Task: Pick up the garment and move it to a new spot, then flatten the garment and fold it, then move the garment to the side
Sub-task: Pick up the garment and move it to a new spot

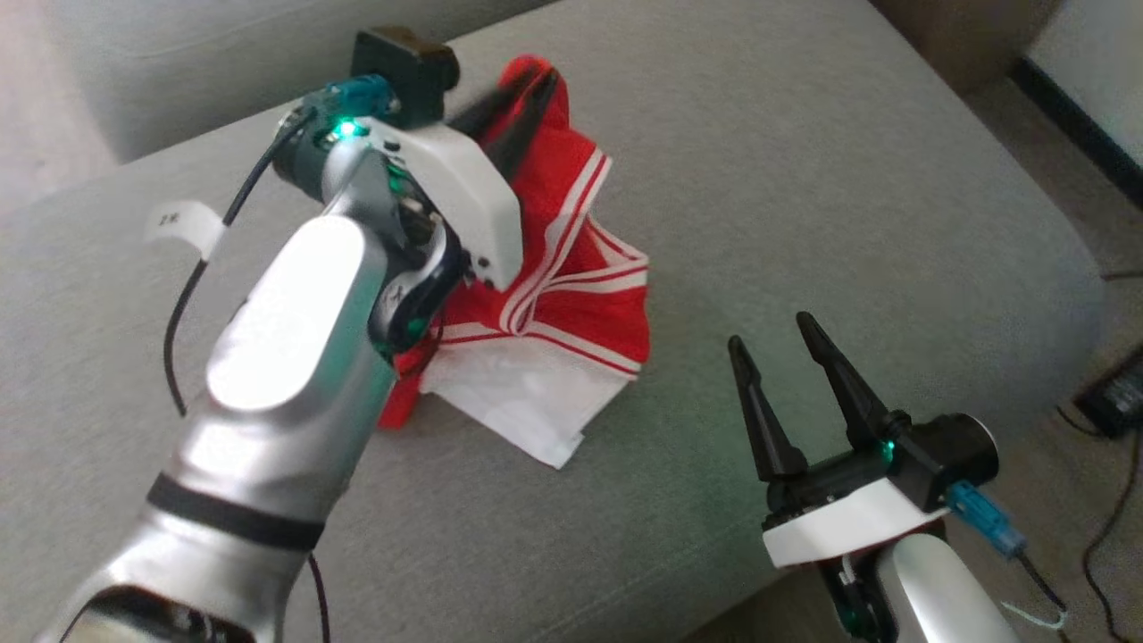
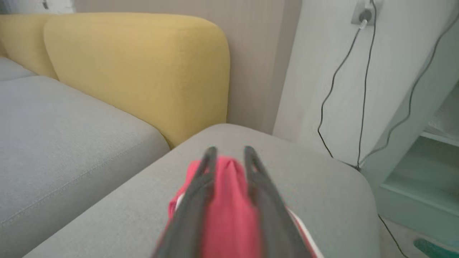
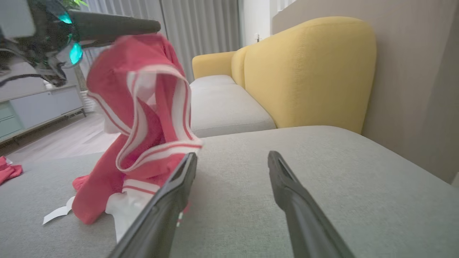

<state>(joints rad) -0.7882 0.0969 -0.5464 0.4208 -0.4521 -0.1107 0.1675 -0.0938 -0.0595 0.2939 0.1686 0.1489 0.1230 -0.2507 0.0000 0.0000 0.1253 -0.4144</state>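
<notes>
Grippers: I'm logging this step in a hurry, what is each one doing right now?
Left gripper: closed on the red and white garment, holding one end up.
Right gripper: open, holding nothing.

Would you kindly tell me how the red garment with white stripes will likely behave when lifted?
Probably floppy: the red garment with white stripes hangs in folds from the left gripper. Likely light: one pinch holds it up. Already crumpled, it may bunch.

Grey sofa cushion (image 1: 804, 179) bears a rumpled red-and-white garment (image 1: 571, 295) and a white tag (image 1: 183, 225)
</notes>
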